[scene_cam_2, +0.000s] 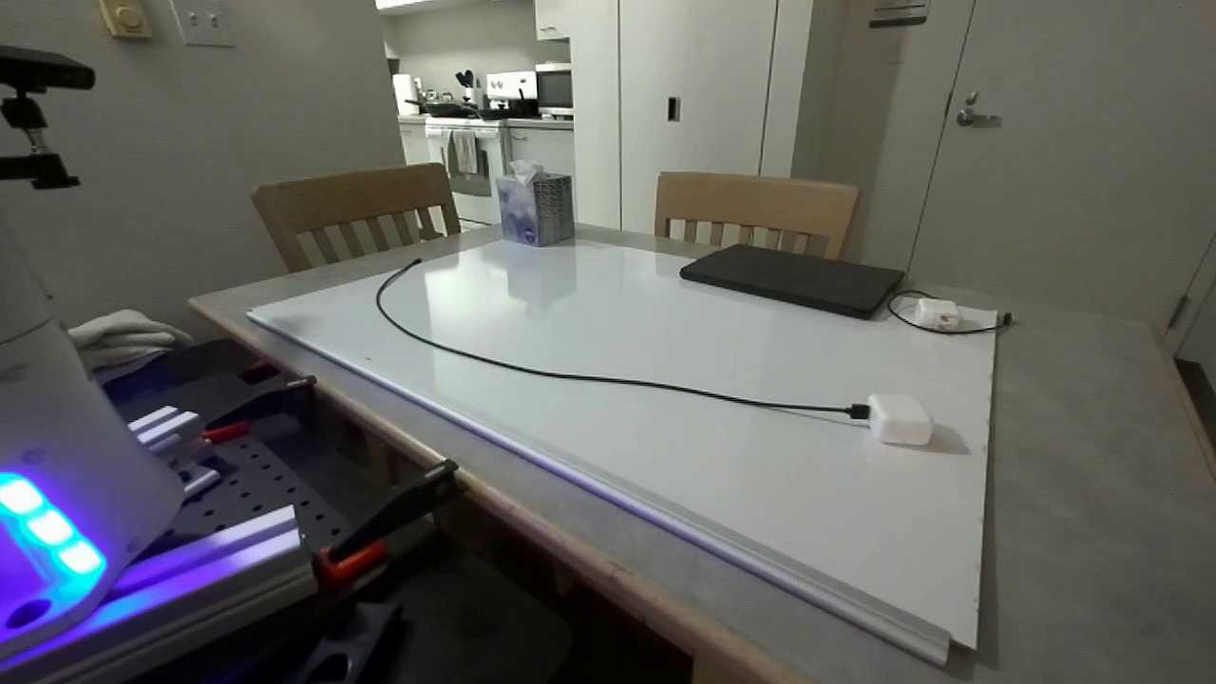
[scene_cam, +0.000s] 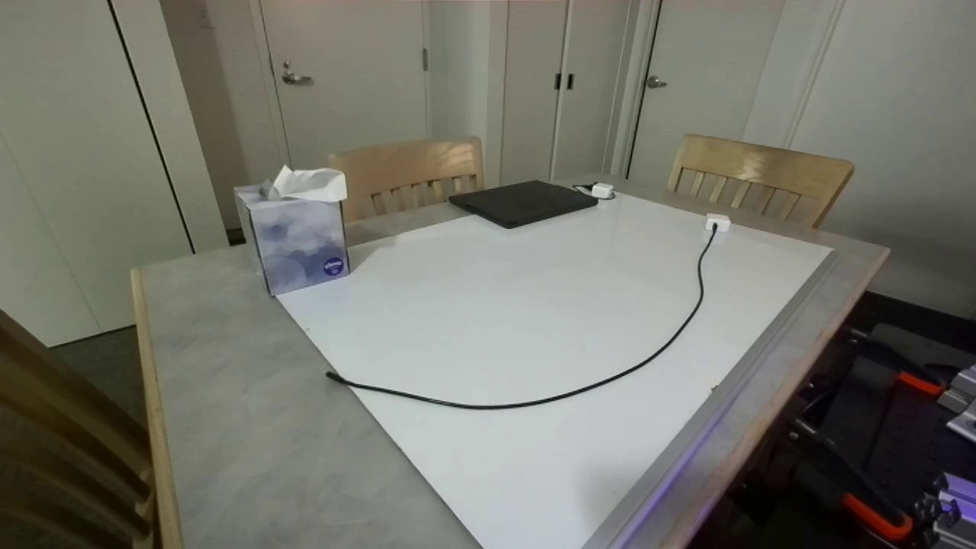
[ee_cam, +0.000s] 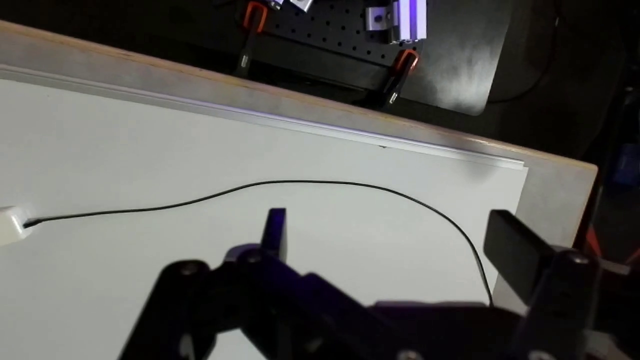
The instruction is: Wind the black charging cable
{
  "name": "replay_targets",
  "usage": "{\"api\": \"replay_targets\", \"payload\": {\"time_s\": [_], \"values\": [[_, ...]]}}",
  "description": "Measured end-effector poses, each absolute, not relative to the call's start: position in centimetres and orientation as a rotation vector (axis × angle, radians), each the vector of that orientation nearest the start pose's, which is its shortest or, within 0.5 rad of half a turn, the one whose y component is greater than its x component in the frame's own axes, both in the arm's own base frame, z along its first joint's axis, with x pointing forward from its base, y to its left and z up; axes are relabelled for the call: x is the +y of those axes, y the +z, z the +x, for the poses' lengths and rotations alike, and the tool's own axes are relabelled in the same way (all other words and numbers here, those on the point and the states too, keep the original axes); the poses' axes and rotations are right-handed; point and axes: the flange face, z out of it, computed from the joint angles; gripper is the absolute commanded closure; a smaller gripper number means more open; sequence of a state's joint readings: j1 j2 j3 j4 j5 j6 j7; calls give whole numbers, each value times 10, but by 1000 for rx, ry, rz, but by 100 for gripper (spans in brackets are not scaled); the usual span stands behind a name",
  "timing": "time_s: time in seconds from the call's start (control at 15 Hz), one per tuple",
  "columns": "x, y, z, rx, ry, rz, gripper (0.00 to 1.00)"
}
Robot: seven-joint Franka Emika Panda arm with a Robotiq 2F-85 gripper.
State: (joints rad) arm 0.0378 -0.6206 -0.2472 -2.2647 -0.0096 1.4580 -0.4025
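Nearest in the wrist view, the gripper [ee_cam: 395,240] is spread and empty, presumably to admit the black charging cable [ee_cam: 300,181], unwound across the white board [ee_cam: 150,150] beyond, left end likely anchored by its white plug [ee_cam: 10,227].

In an exterior view the board [scene_cam: 534,305] lies on the table [scene_cam: 229,396], with the charging cable [scene_cam: 488,407] across it, from its plug [scene_cam: 717,223] at the far right to a free end just past the board's left edge; the tissue box [scene_cam: 301,244] stands at the far left corner, the pad [scene_cam: 526,202] at the far edge, a second plug [scene_cam: 602,191] just right of that, two chairs [scene_cam: 412,162] behind the table
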Motion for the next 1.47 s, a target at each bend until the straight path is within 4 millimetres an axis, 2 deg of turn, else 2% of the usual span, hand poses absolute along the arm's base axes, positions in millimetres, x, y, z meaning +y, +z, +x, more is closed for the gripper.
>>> {"api": "replay_targets", "payload": {"time_s": [0.2, 0.4, 0.53, 0.73, 0.93, 1.2, 1.47], "values": [[-90, 563, 371, -366, 282, -2942, 0], [-99, 560, 411, -335, 314, -2964, 0], [-112, 558, 435, -288, 317, -2983, 0], [-150, 554, 462, -151, 289, -3027, 0], [-199, 550, 474, 76, 224, -3065, 0], [-254, 539, 472, 347, 168, -3060, 0], [-285, 518, 479, 488, 50, -2977, 0]]}}
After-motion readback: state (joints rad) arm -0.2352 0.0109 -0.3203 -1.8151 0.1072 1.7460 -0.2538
